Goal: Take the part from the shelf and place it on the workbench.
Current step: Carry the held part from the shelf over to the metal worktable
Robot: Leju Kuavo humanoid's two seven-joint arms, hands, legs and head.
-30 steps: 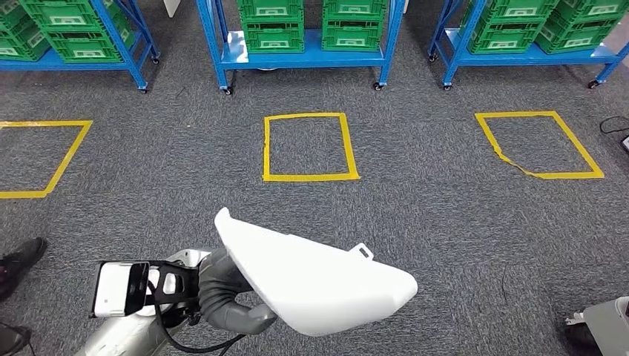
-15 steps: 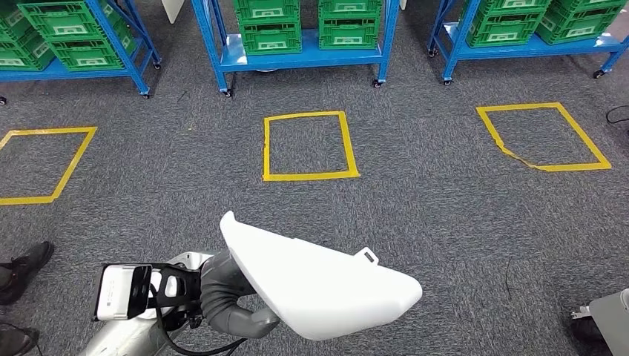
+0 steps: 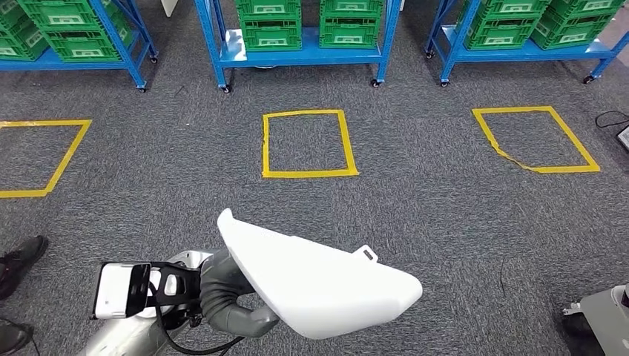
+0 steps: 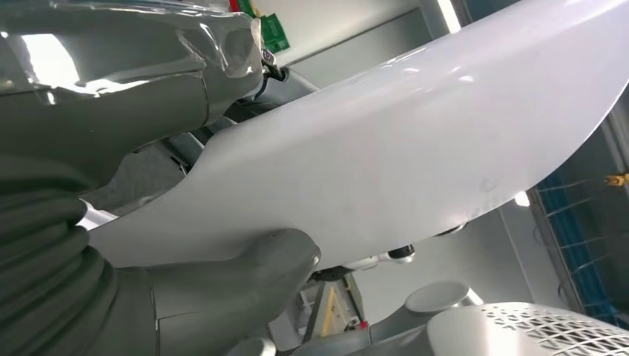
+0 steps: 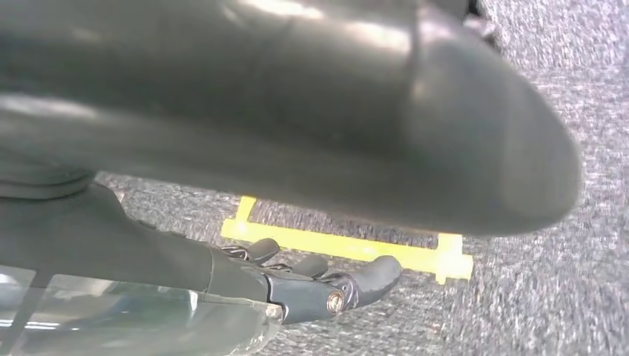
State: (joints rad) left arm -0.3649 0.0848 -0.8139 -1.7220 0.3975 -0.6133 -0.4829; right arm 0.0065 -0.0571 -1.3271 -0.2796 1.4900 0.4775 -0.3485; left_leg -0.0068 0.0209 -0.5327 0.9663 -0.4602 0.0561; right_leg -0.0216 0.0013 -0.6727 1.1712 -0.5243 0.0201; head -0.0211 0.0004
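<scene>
- One hand carries everything: the left hand (image 3: 226,293) grips the white part (image 3: 315,282) at one end, high over the grey carpet (image 3: 415,193)
- Long overhang could lever it loose mid-walk
- Thumb (image 4: 245,278) presses the shell's underside; right hand (image 5: 326,285) hangs slack, fingers apart, holding nothing

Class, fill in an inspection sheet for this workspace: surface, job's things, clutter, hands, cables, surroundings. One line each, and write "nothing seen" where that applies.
Surface: grey carpet floor with three yellow tape squares.
Job's things: white part, held above the floor.
Clutter: nothing seen.
Hands: left hand holds the white part; right hand holds nothing, fingers loosely extended.
Cables: black cable on the floor at the right edge.
Surroundings: blue shelves loaded with green crates; a person's dark shoe at left.
</scene>
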